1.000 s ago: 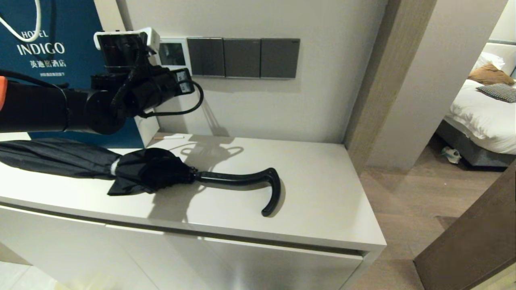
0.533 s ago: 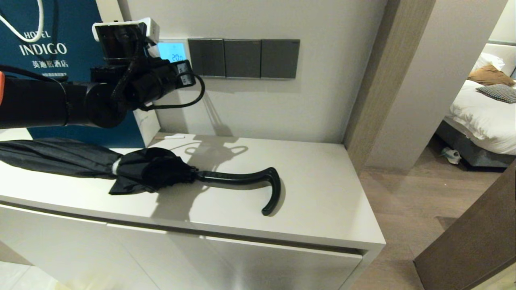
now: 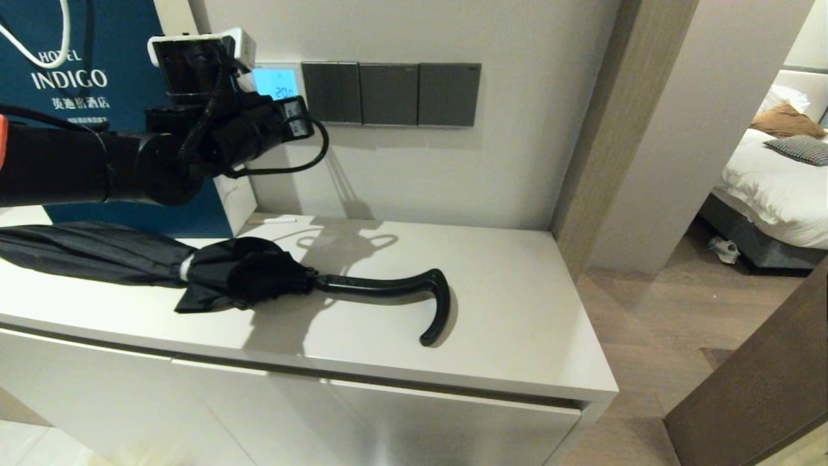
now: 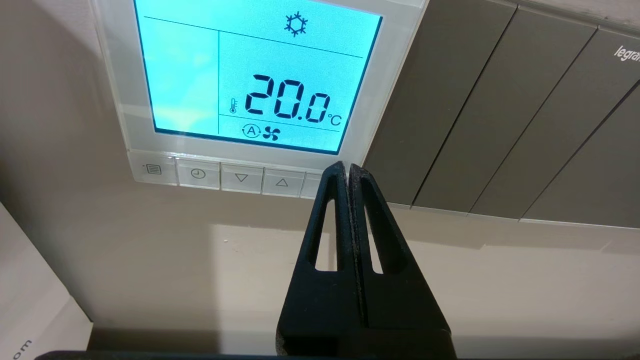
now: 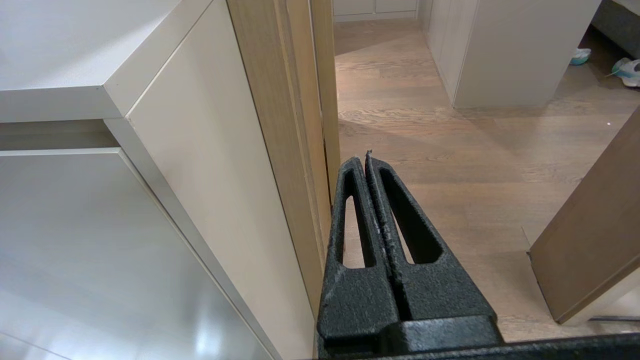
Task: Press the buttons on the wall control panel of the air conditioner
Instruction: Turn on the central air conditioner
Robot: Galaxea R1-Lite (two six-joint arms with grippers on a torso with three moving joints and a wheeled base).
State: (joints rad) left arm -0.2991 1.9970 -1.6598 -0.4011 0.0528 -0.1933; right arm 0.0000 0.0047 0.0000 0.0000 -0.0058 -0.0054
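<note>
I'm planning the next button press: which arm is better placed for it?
Left. The left gripper, shut, sits at the pale buttons under the small white thermostat; the right gripper hangs low beside the cabinet.

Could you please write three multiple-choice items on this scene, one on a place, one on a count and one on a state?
1. Where does the left end effector point?
A. At the thermostat's button row
B. At the umbrella handle
C. At the bed

2. How many dark grey switch plates sit beside the thermostat?
A. One
B. Three
C. Five

3. What does the thermostat screen show?
A. Dark and blank
B. Lit blue, reading 20.0 °C
C. Lit red, reading 30.0 °C

Answers:
1. A, its closed tips cover the end of the button row nearest the switch plates.
2. B, the head view shows three plates in a row.
3. B, the left wrist view shows blue backlight, a snowflake and 20.0 °C.
</note>
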